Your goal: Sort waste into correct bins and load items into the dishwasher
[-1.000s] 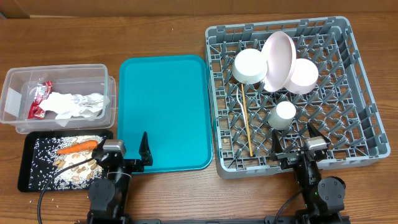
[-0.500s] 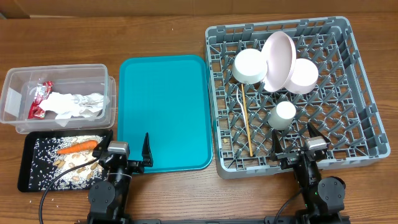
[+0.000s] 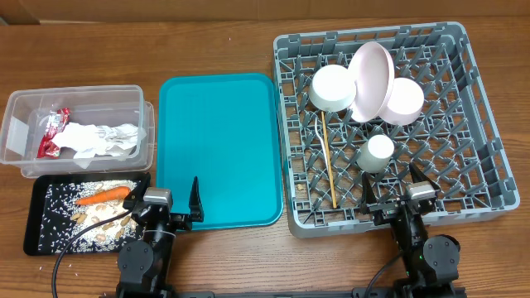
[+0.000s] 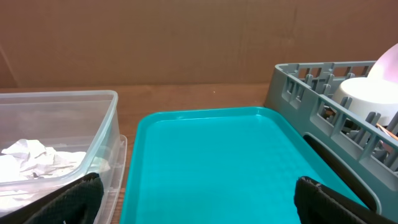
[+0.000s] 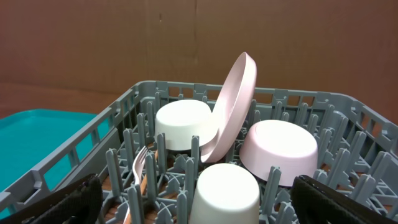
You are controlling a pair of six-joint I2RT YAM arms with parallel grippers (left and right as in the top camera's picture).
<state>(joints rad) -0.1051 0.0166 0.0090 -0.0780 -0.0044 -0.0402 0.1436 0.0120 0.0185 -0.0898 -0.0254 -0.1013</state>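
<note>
Sorting looks done, with napkins (image 3: 99, 139) in the clear tub (image 3: 16, 112) upper left, carrot (image 3: 103, 196) on the black tray (image 3: 31, 217), pink plate (image 3: 370, 79) in the grey rack (image 3: 489, 124), so the spread, empty left tool (image 3: 163, 207) and right tool (image 3: 396, 194) likely need no further move.

No legible text, label or number anywhere.

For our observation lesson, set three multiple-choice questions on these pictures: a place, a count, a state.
1. Where is the carrot? A in the clear tub; B on the teal tray; C on the black tray.
2. How many bowls sit in the grey rack? A one; B two; C three.
3. How does the pink plate stand? A on edge, leaning; B flat; C upside down.
Answers: 1C, it lies among rice; 2B, one each side of the plate; 3A, its rim points up.
</note>
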